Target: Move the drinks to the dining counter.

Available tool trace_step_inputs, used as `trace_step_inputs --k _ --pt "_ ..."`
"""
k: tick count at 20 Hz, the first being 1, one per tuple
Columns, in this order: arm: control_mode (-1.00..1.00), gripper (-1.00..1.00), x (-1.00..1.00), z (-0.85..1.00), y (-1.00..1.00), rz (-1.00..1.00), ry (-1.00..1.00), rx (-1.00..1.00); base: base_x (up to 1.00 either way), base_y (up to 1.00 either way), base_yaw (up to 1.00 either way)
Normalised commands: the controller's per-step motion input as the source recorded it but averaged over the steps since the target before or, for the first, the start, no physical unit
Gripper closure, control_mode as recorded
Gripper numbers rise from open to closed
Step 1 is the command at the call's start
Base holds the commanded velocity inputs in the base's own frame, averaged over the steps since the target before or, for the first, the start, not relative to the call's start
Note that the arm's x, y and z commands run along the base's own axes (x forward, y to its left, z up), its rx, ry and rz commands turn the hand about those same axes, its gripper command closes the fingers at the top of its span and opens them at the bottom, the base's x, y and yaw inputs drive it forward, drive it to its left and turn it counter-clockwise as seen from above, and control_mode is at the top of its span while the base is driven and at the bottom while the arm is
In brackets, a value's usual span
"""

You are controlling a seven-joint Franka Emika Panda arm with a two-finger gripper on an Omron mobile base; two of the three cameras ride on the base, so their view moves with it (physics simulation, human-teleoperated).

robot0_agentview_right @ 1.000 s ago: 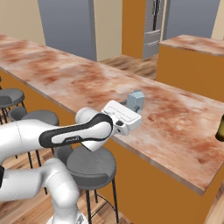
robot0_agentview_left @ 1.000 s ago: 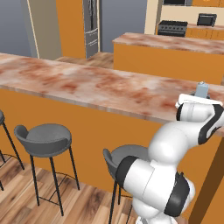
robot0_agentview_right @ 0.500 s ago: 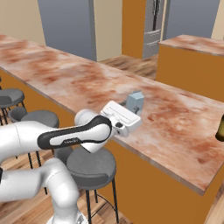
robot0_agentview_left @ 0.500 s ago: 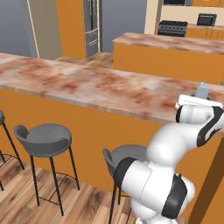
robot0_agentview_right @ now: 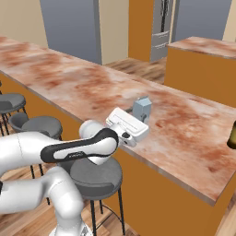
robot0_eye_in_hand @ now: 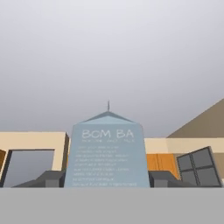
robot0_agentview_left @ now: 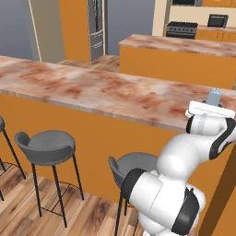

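Gripper [robot0_agentview_right: 138, 120] sits closed around the pale carton [robot0_agentview_right: 141, 109], which stands upright near the front edge of the dining bench [robot0_agentview_right: 69, 85]. Further right on that bench a dark bottle [robot0_agentview_right: 232, 137] shows at the frame edge. Judged partly done: carton awaits release; third drink unaccounted for.

Dining counter [robot0_agentview_left: 87, 90]: reddish-brown marble top, smooth, polished; sides plain matt orange.
Carton [robot0_eye_in_hand: 107, 151]: pale blue-grey, paper-like, matt, printed lettering.
Bar stools [robot0_agentview_left: 45, 143]: grey matt seats, thin dark metal legs.
Floor [robot0_agentview_left: 27, 216]: glossy wood planks.
Arm [robot0_agentview_right: 69, 150]: glossy white plastic shells.
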Motion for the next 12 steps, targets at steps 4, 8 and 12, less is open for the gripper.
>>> trace_step_inputs --k 4,8,12 --pt "-1.00 1.00 0.03 -0.41 0.02 0.00 -0.01 0.00 0.00 0.00 0.00" --pt "-1.00 1.00 0.03 -0.51 0.09 0.00 0.00 0.00 0.00 0.00 0.00" --pt "-1.00 1.00 0.05 -0.44 0.05 0.00 0.00 0.00 0.00 0.00 0.00"
